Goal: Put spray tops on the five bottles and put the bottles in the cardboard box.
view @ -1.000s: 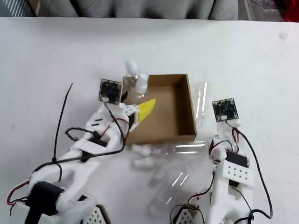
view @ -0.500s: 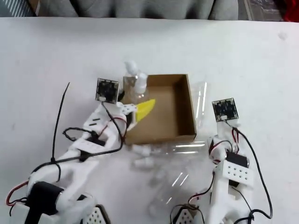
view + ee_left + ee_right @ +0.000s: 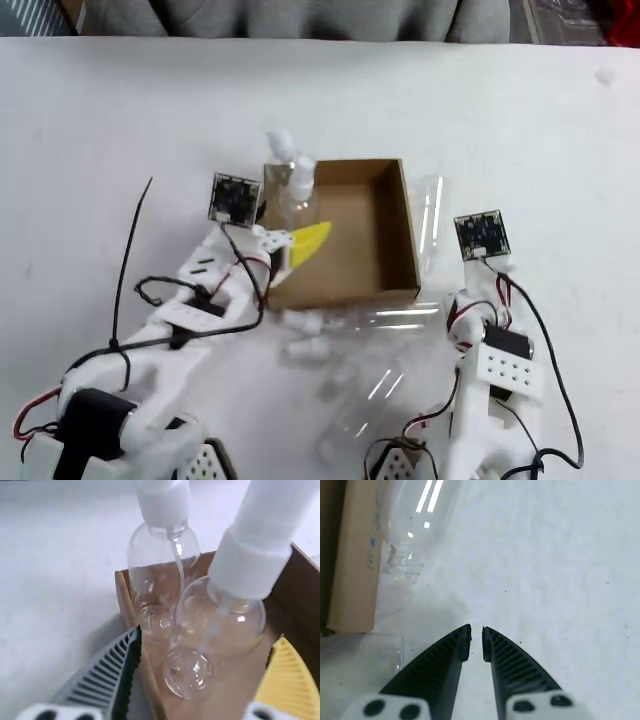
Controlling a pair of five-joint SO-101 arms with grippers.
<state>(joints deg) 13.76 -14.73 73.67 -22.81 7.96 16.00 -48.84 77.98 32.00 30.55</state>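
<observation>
**Boxing step, judged two of five done.** Left gripper [image 3: 207, 636], jaws apart, straddles the left wall of the cardboard box [image 3: 411, 235]. Two spray-topped bottles [image 3: 220, 622] stand in the box's far-left corner. Right gripper [image 3: 476, 630], jaws nearly together, holds nothing. The next move probably calls for boxing the clear bottle [image 3: 412, 525] lying right of the box.

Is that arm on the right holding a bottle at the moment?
No, the right end effector grips nothing; only bare table shows beneath it.
</observation>
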